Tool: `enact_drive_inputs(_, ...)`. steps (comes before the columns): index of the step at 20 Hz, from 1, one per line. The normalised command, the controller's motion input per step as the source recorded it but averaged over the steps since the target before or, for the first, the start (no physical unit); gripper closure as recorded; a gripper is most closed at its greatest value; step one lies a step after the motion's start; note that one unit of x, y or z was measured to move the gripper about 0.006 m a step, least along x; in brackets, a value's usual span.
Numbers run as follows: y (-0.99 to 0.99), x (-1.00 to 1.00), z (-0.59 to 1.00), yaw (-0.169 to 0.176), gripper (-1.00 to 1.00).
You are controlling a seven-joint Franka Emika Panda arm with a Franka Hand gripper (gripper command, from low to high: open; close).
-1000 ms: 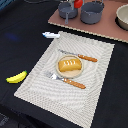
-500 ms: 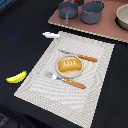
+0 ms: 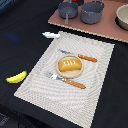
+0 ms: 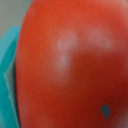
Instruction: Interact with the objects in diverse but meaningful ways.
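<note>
A golden-orange scored bread loaf (image 3: 69, 65) lies on a round tan plate (image 3: 60, 72) in the middle of a beige placemat (image 3: 97, 87). A yellow banana (image 3: 16, 77) lies on the black table off the mat's edge, on the exterior view's left. A small white elongated piece (image 3: 50, 34) lies at the mat's far corner. A red round tomato (image 4: 70, 65) fills the wrist view at very close range, with a teal gripper finger beside it. The tomato barely shows at the top edge of the exterior view. No gripper fingers show in the exterior view.
A wooden-handled knife (image 3: 82, 57) and a wooden-handled fork (image 3: 67, 80) flank the plate. Two grey pots (image 3: 68, 10) (image 3: 92, 12) and a pale bowl (image 3: 123, 17) stand on a pinkish board (image 3: 100, 31) at the back.
</note>
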Motion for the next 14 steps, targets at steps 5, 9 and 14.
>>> enact_drive_inputs(5,0.32,0.00,-0.06,0.000,-1.00)
enact_drive_inputs(9,0.32,0.00,0.00,0.000,-1.00)
enact_drive_inputs(14,0.14,0.01,0.28,0.000,-1.00)
